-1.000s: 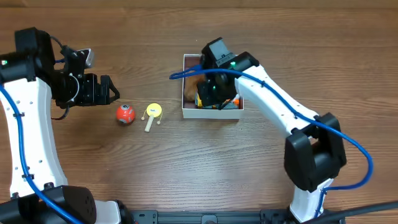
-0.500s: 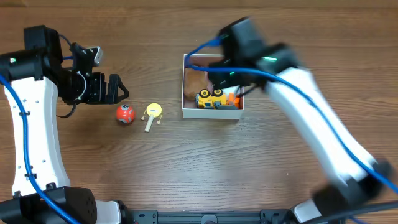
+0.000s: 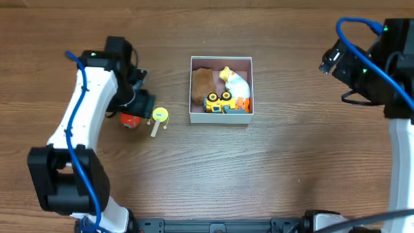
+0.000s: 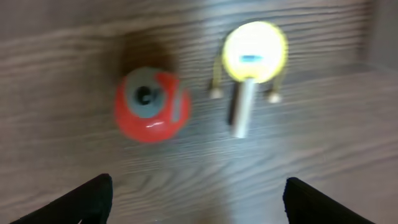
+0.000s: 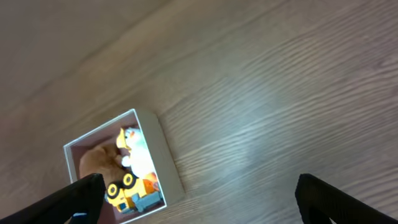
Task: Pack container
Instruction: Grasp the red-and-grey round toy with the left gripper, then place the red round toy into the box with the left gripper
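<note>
The container [image 3: 220,118], a white-walled square box, stands at the middle back of the table and shows low on the left in the right wrist view [image 5: 166,160]. Inside lie a brown plush [image 3: 203,81], a white and yellow toy [image 3: 235,82] and a yellow truck [image 3: 220,101]. Left of it on the wood lie a red ball [image 3: 130,121] and a yellow paddle drum [image 3: 158,116]. My left gripper [image 3: 137,109] hangs open right above the ball [image 4: 152,106], the drum [image 4: 254,53] beside it, with nothing between its fingers [image 4: 197,186]. My right gripper [image 3: 341,65] is open and empty [image 5: 199,186], well right of the container.
The tabletop is brown wood grain. The left arm's white links [image 3: 77,123] arch over the left side of the table, and the right arm with its blue cable [image 3: 388,77] stands at the far right edge.
The right gripper opened, left the yellow truck in the container and pulled back to the far right. The left arm swung right and now hovers over the red ball.
</note>
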Motion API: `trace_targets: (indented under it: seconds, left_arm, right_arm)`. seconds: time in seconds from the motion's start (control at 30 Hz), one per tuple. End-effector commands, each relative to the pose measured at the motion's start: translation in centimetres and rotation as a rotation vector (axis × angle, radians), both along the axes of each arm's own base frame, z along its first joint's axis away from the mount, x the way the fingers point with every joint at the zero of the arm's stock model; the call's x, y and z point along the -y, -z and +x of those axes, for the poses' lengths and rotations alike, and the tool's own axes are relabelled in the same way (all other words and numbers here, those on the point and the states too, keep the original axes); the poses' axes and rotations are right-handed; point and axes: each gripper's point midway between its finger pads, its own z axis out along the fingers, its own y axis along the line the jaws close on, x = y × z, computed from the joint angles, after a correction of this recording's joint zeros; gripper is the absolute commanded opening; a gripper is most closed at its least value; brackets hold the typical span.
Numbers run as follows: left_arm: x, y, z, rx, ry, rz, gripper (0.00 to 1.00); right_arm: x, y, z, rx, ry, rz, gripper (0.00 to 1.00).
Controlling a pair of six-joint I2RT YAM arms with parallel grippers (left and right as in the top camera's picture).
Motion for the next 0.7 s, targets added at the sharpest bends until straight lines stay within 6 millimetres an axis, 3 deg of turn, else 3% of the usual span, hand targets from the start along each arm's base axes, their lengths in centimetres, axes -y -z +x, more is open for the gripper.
trace_targets:
  seconds: [0.0,0.1,0.23,0.3,0.37,0.43,0.53,0.6,0.67]
  left_arm:
    - [-2.3,2.1,-0.8,-0.067,-0.108,-0.001,0.87]
    - [-2.4,5.5,-0.7,-0.117,-0.109,-0.006,0.87]
    - [-2.2,8.6,-0.5,-0.172,-0.100,-0.002,0.79]
    - [-2.3,9.7,-0.6,-0.195,-0.100,0.006,0.67]
    - [-2.9,10.0,-0.5,-0.197,-0.096,0.040,0.41]
    - [-3.1,9.0,0.7,-0.164,-0.102,0.048,0.25]
    - [-2.7,6.1,1.9,-0.157,-0.096,0.040,0.17]
    - [-1.1,2.3,3.2,-0.135,-0.058,0.024,0.17]
    - [2.1,-3.0,4.6,-0.071,0.027,0.025,0.18]
  right_arm:
    - [0.2,1.5,1.0,-0.046,0.012,0.006,1.00]
    - [0.2,2.0,1.3,-0.060,0.012,0.006,1.00]
    - [0.2,2.0,1.3,-0.061,0.011,0.005,1.00]
    - [0.2,2.0,1.3,-0.060,0.011,0.005,1.00]
    - [0.2,2.0,1.3,-0.061,0.011,0.006,1.00]
    - [0.2,2.1,1.3,-0.062,0.011,0.006,0.99]
    - [0.2,2.2,1.0,-0.072,0.011,0.006,0.98]
    - [0.2,2.2,1.0,-0.073,0.011,0.006,0.97]
    - [0.2,2.3,0.9,-0.077,0.010,0.005,0.97]
